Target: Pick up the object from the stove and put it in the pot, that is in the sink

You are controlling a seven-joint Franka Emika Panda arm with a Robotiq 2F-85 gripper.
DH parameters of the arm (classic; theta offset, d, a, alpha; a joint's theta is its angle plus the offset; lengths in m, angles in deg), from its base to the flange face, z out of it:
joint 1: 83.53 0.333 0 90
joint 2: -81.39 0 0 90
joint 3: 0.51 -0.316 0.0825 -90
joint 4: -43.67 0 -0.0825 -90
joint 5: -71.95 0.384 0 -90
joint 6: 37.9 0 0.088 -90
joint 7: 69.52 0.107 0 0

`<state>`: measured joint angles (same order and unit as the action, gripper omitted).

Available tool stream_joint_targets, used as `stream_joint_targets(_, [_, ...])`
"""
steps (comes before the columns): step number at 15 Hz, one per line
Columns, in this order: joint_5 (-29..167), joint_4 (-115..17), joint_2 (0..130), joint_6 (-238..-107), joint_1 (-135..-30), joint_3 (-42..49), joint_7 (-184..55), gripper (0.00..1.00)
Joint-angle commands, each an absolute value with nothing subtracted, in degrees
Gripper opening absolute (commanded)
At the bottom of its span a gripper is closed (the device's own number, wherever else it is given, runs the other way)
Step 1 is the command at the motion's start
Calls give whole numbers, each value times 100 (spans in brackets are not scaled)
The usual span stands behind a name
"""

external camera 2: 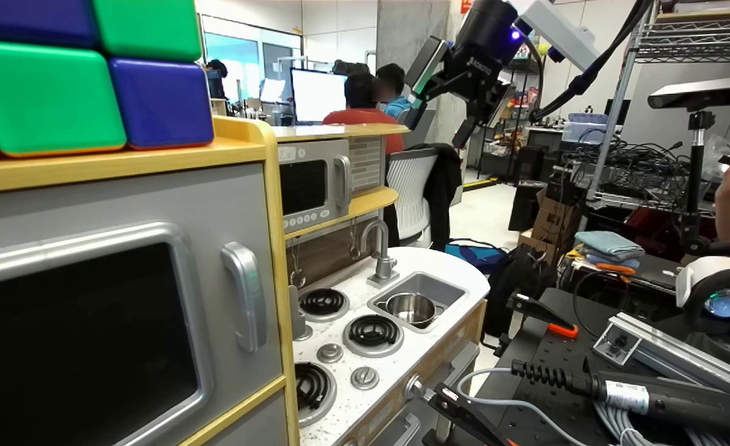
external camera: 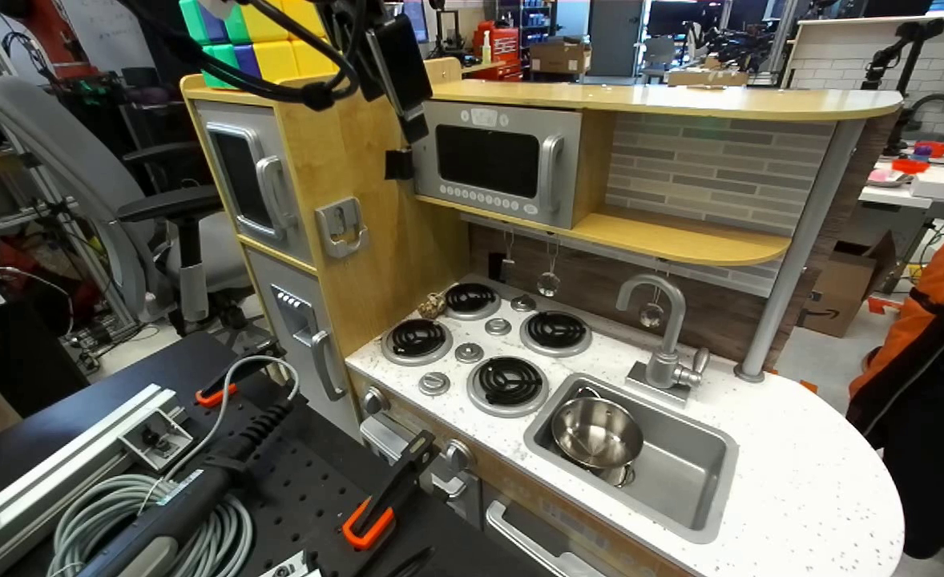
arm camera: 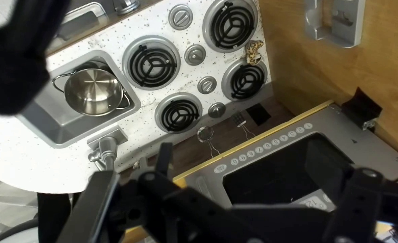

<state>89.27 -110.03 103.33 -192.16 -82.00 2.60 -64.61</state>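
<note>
A small leopard-spotted toy (arm camera: 253, 52) lies on the white stove (arm camera: 216, 64) of a play kitchen, at the rims of two round burners (arm camera: 230, 25) beside a tall wooden cabinet (external camera: 380, 264). The robot's fingers (external camera 2: 465, 131) are spread and well apart from it; in the wrist view the toy shows farther up than they do. The arm (external camera 2: 560, 31) reaches in from the top of both exterior views, tilted, its fingers angled downward from high above the stove. A steel pot (arm camera: 93, 91) rests mouth up in the rectangular grey sink (external camera: 684, 457), at the end nearer the burners, with a silver tap (external camera: 664, 336) standing just beside the basin on the speckled counter (external camera: 808, 473). Green, blue and yellow blocks (external camera 2: 39, 99) sit atop the cabinet. Across the room, a person in red (external camera 2: 352, 116) is seen from behind near a lit monitor (external camera 2: 316, 93).
</note>
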Motion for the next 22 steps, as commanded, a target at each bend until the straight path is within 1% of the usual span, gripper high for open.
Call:
stream_joint_targets(1, [8800,-10891,10163,-19193,-8191,270,-6587,100])
stream_joint_targets(5, [9359,-10077,8808,-19136,-7939,335,-6467,100])
stream_joint_targets(9, [9705,-9374,7470,-19660,-8051,-5,-5311,100])
stream_joint_targets(12, [9334,-8583,6362,-19873,-7997,-71,-4501,100])
stream_joint_targets(14, [8970,-8014,5611,-19932,-7784,86,-3987,100])
stream_joint_targets(15, [8784,-7714,5290,-19759,-7642,216,-3729,100])
stream_joint_targets(17, [8569,-7381,5129,-19201,-7525,333,-3598,100])
stream_joint_targets(18, [8781,-7873,5382,-19630,-7678,166,-3824,100])
stream_joint_targets(20, [8699,-7560,5105,-19462,-7596,221,-3735,100])
stream_joint_targets(22, [8681,-7639,5244,-19319,-8045,-118,-4913,100])
